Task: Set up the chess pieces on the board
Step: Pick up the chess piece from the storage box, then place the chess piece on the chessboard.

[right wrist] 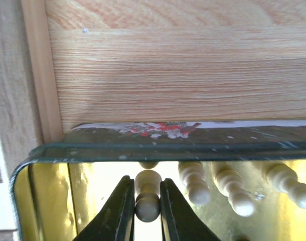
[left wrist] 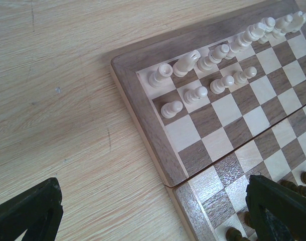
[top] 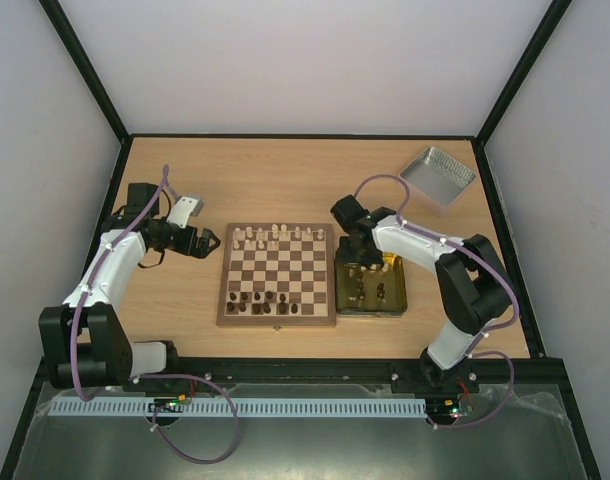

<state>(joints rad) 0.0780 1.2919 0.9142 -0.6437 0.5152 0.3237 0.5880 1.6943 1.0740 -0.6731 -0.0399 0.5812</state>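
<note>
Right gripper [right wrist: 147, 182] inside yellow tin [right wrist: 143, 150], fingers pinched on a cream piece [right wrist: 147, 207], its long axis roughly along the fingers. Tin rim close ahead, so judged: lift first. Board [top: 277, 320] lies to its left, just beside the tin; cream ranks on far side. Left gripper [top: 207, 243] spread, hovering over desk [top: 165, 180] off board's left edge.

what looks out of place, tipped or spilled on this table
Nothing looks spilled or damaged. On the board, cream pieces stand along the far rows and dark pieces along the near rows, both with gaps. The rest lie loose in the yellow tin, where the right gripper pinches a cream piece.
</note>
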